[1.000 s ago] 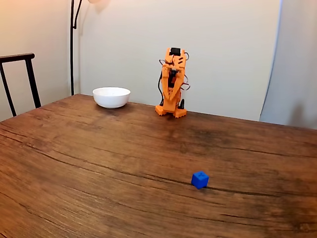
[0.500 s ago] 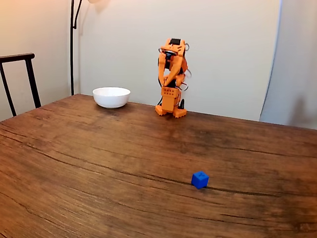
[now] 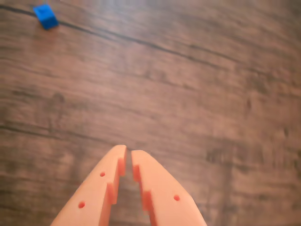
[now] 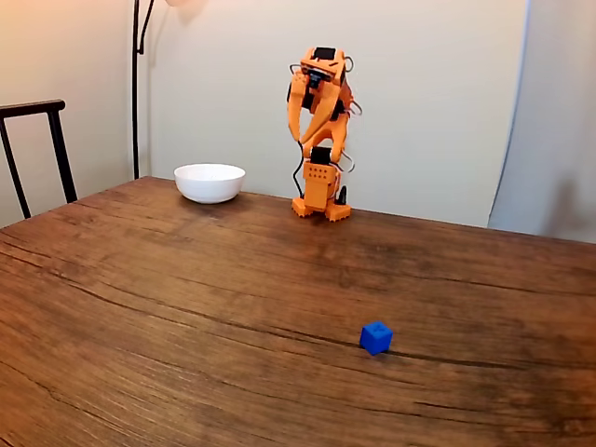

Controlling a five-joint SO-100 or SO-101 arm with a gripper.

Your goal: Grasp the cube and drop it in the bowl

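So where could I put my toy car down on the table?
Lots of bare wood: the whole near side left of the blue cube, and the wide stretch between the cube and the white bowl. The far edge is busier, with the bowl beside the orange arm's base.

A dark brown wooden table point(image 4: 186, 307) with heavy grain and long dark cracks running across it. Three things sit directly on it in the fixed view. A white bowl point(image 4: 209, 182) stands near the far edge, toward the left. Just right of the bowl, also at the far edge, stands the orange base of an arm point(image 4: 321, 200). A small blue cube point(image 4: 376, 337) rests alone nearer the camera, right of centre, well apart from both. In the wrist view the cube point(image 3: 46, 16) lies on a dark crack, top left.
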